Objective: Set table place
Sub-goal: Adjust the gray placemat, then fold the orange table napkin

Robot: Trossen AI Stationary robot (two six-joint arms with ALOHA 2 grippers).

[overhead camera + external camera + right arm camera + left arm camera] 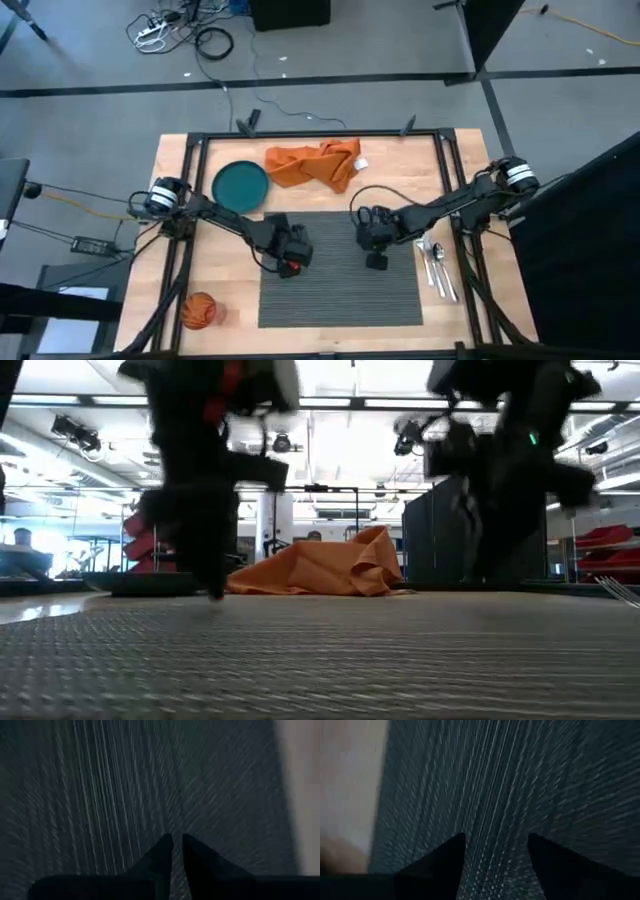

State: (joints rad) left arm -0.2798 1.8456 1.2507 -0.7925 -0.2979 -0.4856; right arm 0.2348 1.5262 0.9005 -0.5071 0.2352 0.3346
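The dark grey ribbed placemat [340, 290] lies flat in the middle of the table [230, 280]. Both my grippers hang over its far half, pointing down. My left gripper [288, 255] is open, with only mat ribs [495, 795] showing between its fingers. My right gripper [376, 250] is shut above the mat [125, 785]. The teal plate [240, 185] rests on the wood beyond the mat's far left corner. The crumpled orange napkin [315, 163] lies near the far edge. The cutlery [437, 262] lies to the right of the mat. The orange cup [198, 310] is at the near left. My left gripper reaches down close to the placemat [300, 650], fingers pointing down; whether its tips touch the mat I cannot tell. My right gripper also stands low over the mat with its fingers together, and touch cannot be told either.
A black metal frame [320, 133] runs round the tabletop, with rails along both sides. Bare wood [225, 250] shows left of the mat, between plate and cup. The napkin [320, 570] heaps up behind the mat in the low view.
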